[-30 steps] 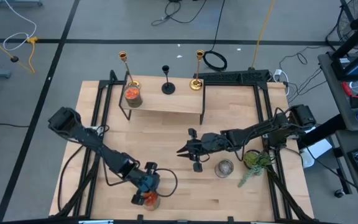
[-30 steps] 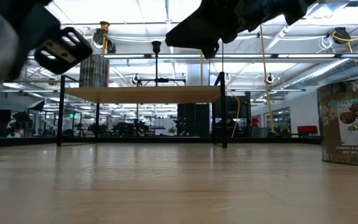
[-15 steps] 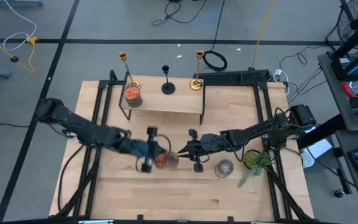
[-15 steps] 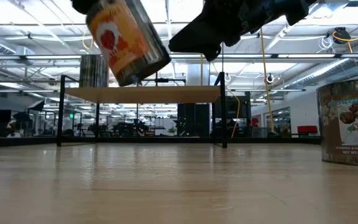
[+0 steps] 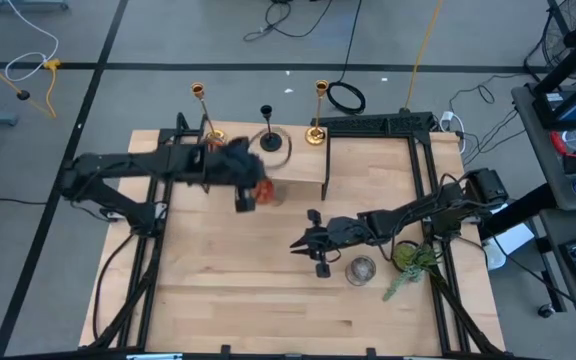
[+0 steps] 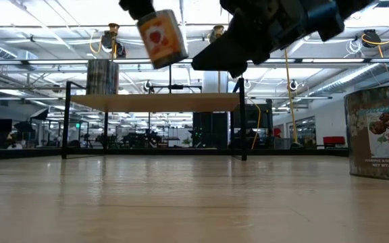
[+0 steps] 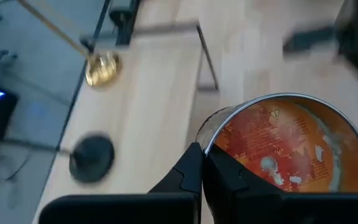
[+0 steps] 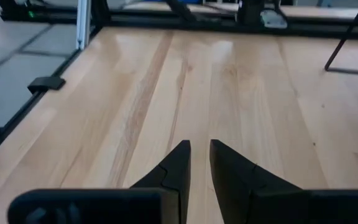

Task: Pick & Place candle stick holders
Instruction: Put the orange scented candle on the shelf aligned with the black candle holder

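While the left gripper point(image 5: 251, 188) hangs in the air over the front edge of the little shelf point(image 5: 298, 168), it's clamped on an orange-labelled can point(image 7: 291, 149), not on any of the candle stick holders. The wrist view looks straight down the can's shiny rim, and I can't tell if anything's inside it. From that gripper, the 3 candle stick holders lie just beyond, lined up along the shelf's back edge: the black holder point(image 5: 270, 135) is nearest, almost straight behind the can, with 1 gold holder point(image 5: 315, 120) off toward the right arm's side and the other gold holder point(image 5: 204, 118) toward the left arm's side. All 3 stand upright, stems vertical, so I'd guess any grab has to come in from the side or from above the stem.

The right gripper point(image 5: 302, 242) waits low over the middle of the counter point(image 5: 268, 300), fingers almost together with nothing between them. It's clearly farther from the shelf than the left one. Beside it on the counter sits a small jar point(image 5: 361, 269), contents unclear, plus a green plant point(image 5: 408, 262).
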You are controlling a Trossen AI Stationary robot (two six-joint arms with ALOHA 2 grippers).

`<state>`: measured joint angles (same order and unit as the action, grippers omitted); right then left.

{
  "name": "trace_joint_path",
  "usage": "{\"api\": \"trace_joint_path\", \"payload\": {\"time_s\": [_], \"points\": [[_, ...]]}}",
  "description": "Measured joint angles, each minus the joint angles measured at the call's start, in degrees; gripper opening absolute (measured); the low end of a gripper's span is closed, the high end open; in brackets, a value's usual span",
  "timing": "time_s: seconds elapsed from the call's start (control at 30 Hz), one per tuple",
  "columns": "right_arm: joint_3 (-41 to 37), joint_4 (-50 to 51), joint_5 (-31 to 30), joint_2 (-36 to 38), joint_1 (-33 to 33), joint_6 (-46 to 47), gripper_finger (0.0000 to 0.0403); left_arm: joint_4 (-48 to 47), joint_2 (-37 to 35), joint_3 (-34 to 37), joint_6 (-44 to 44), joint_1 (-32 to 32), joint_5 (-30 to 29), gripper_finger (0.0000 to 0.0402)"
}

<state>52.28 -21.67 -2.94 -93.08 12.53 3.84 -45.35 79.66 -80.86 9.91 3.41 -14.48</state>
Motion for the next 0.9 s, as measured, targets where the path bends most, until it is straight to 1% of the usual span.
{"api": "trace_joint_path", "payload": {"time_s": [0.07, 0.1, 0.3, 0.5, 0.63, 0.73, 0.8, 0.9], "points": [[-2.03, -3.81, 0.0, 0.0, 0.0, 0.0, 0.0054, -0.27, 0.91, -2.19, 1.69, 3.34, 3.66, 0.0004], [-2.97, -5.35, 0.0, 0.0, 0.0, 0.02, 0.0055, -0.92, 1.58, -3.08, 1.81, 4.77, 4.42, 0.0004], [-6.45, -12.71, 0.02, -0.02, -0.04, 0.0, 0.0055, -2.2, 3.91, -4.33, 0.48, 13.03, 3.94, 0.0004], [-6.52, -13.5, 0.01, -0.02, -0.15, -0.09, 0.0055, -2.97, 6.77, -4.33, -1.68, 18.36, 3.98, 0.001], [-6.52, -13.53, 0.02, -0.02, -0.15, -0.16, 0.0055, -2.84, 7.38, -4.33, -1.47, 20.49, 5.27, 0.0005], [-6.52, -13.48, 0.02, -0.02, -0.15, -0.17, 0.0055, -2.93, 7.38, -4.33, -2.06, 21.17, 5.99, 0.0014], [-6.52, -13.48, 0.02, -0.02, -0.15, -0.17, 0.0055, -2.79, 7.41, -4.33, -2.56, 21.46, 5.84, 0.0017], [-6.52, -13.54, 0.02, -0.02, -0.16, -0.17, 0.0055, -3.06, 7.38, -4.33, -1.35, 21.48, 5.53, 0.0011]]}}
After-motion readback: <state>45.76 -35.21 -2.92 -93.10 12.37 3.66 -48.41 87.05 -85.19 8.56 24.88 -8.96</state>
